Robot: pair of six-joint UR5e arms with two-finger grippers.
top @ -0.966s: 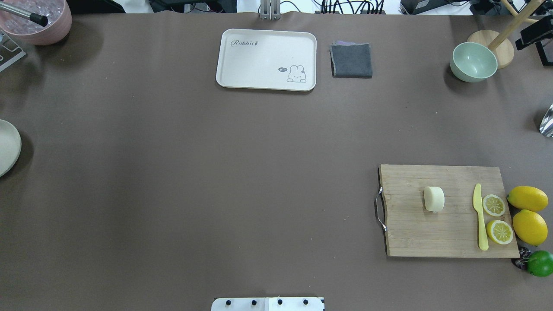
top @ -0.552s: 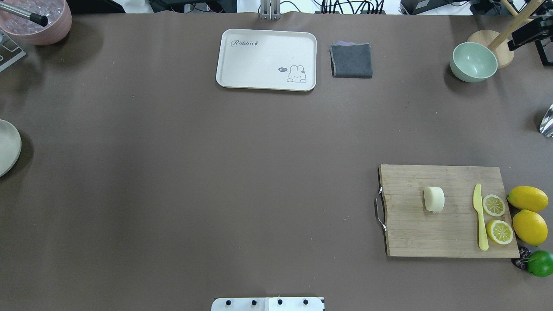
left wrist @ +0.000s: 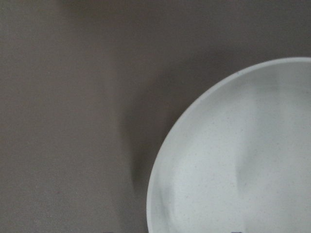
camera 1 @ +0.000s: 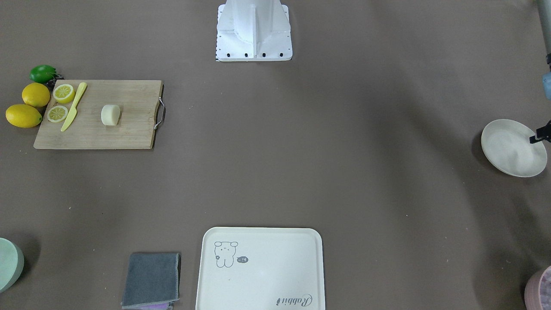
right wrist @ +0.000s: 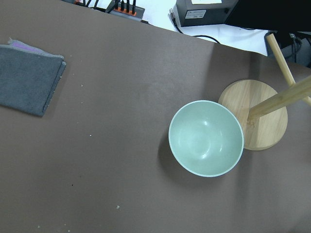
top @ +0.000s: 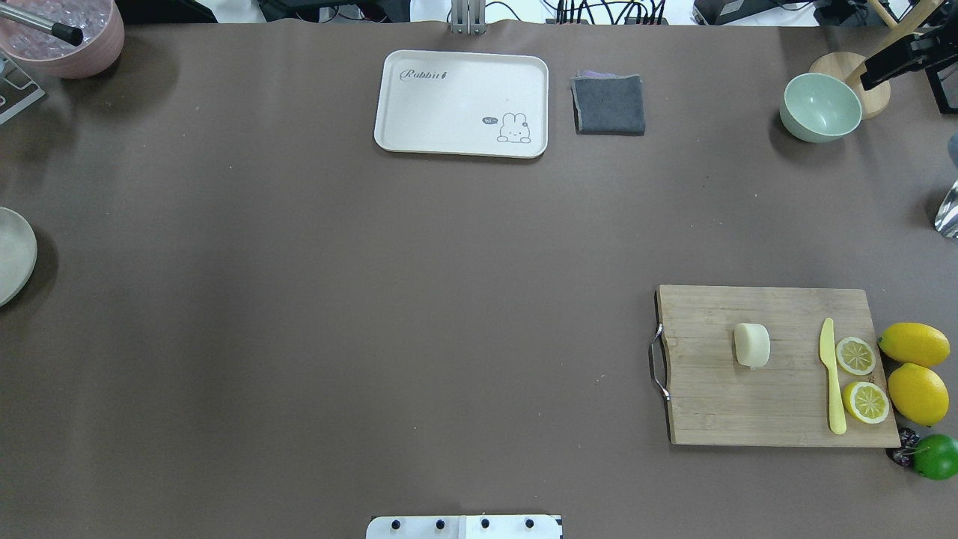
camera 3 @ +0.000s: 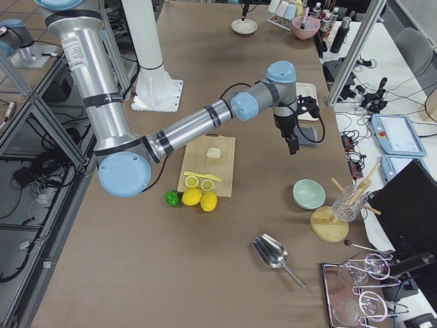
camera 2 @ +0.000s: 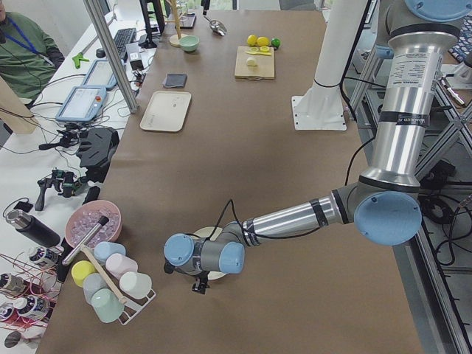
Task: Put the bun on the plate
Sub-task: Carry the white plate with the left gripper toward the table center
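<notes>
The pale cream bun lies on a wooden cutting board at the table's right side, also seen as the bun. The off-white plate sits at the far left edge, cut off in the overhead view as the plate. My left gripper hangs over the plate's outer rim; only a black tip shows, but it is mostly open; I cannot tell whether its fingers are moving. The left wrist view shows part of the plate. My right gripper hovers high beside the green bowl, far behind the bun; it is wide open.
On the board lie a yellow knife and two lemon halves; whole lemons and a lime sit beside it. A green bowl, wooden stand, grey cloth, cream tray and pink bowl line the back.
The right gripper has slid leftward at the back right corner, closer to the green bowl. The bun, the board and the plate have not moved.
</notes>
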